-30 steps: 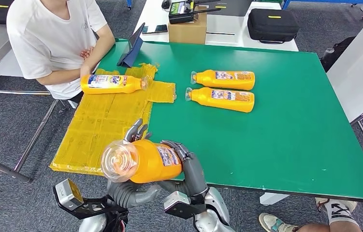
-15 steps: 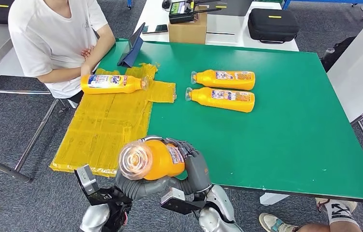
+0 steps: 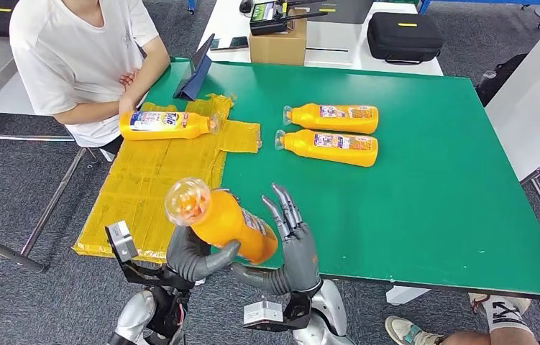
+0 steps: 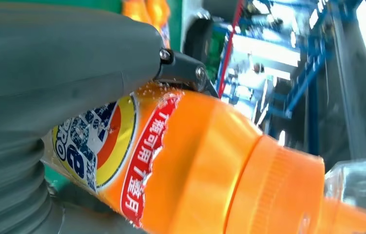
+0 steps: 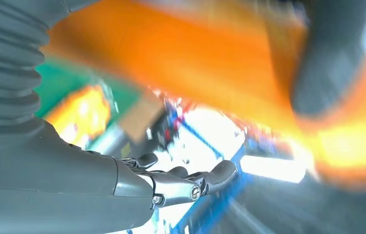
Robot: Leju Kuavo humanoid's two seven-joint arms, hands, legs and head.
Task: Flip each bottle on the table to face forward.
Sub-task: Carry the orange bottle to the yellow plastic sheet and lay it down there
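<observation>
I see my left hand (image 3: 196, 253) grasping the orange plastic detergent bottle (image 3: 227, 223) above the green table's (image 3: 432, 180) near edge, clear cap tilted up-left, while my right hand (image 3: 292, 233) stands released beside it, fingers spread upward. The label shows red-banded Chinese characters I can't read. 3 more orange bottles (image 3: 331, 118) lie flat, 1 on yellow sheeting (image 3: 152, 180).

a robotics lab or test room with grey carpet floor (image 3: 8, 208). a large green table (image 3: 425, 187) fills the centre of the frame, with white work tables (image 3: 339, 57) behind it at the top holding a cardboard box (image 3: 276, 44), a radio controller (image 3: 275, 14) and a black equipment case (image 3: 403, 36). blue metal framing (image 3: 497, 3) runs along the upper right, and a seated person (image 3: 80, 57) watches from the upper left.
</observation>
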